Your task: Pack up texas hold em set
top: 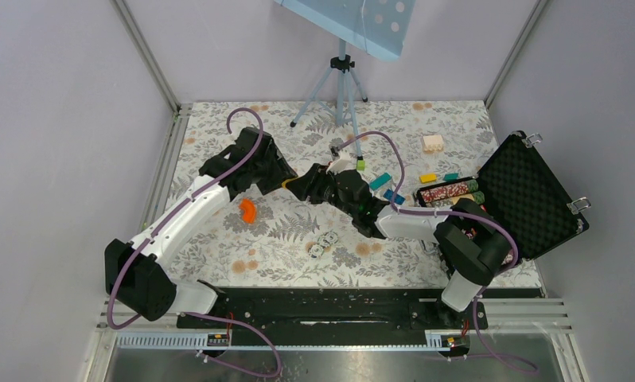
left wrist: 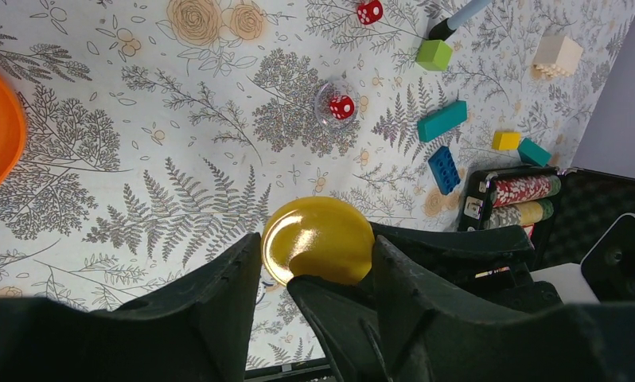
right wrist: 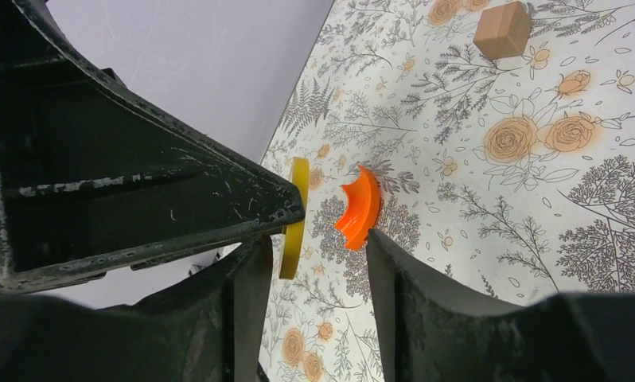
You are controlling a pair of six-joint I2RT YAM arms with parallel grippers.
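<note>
A round yellow dealer disc (left wrist: 318, 235) hangs above the table, with my left gripper (left wrist: 317, 241) shut across its width. In the right wrist view the disc (right wrist: 296, 211) shows edge-on beside the left finger of my right gripper (right wrist: 316, 239). That gripper is open, with a gap from the disc to its other finger. Both grippers (top: 292, 185) (top: 313, 185) meet over the table's middle. The black case (top: 529, 191) lies open at the right, with rows of chips (top: 449, 191) in it. Red dice (left wrist: 340, 107) (left wrist: 369, 12) and small discs (top: 322, 243) lie on the cloth.
An orange curved piece (top: 248, 208) lies below the left arm. Teal (left wrist: 442, 121), blue (left wrist: 444, 169), green (left wrist: 434, 54) and yellow (left wrist: 505, 140) toy bricks are scattered left of the case. A cream block (top: 432, 143) and a tripod (top: 342, 79) stand at the back.
</note>
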